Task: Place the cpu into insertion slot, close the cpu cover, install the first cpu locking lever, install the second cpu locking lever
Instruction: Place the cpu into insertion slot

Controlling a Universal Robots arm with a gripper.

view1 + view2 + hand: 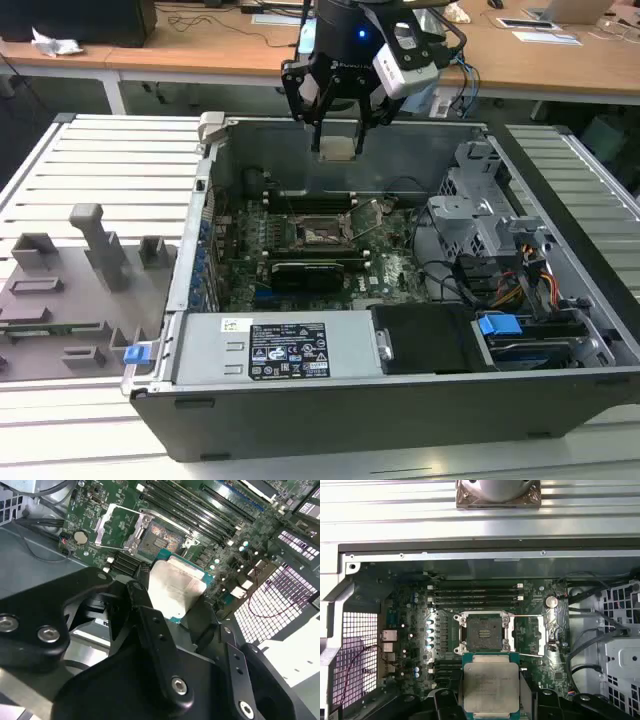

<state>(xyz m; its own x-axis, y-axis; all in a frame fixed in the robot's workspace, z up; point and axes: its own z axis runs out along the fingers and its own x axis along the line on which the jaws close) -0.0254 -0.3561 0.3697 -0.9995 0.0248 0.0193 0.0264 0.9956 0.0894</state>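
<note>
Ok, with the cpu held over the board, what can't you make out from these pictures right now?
Underside of the cpu: faces away from the camera in both wrist views.
Its near edge in the second wrist view: hidden behind the jaws.
Pins of the insertion slot: too small in every view to judge their state.

The flat, square, silvery cpu (491,685) hangs level above the empty square black insertion slot (481,631). The thin silvery cpu cover (101,527) is flipped open beside the slot.
</note>
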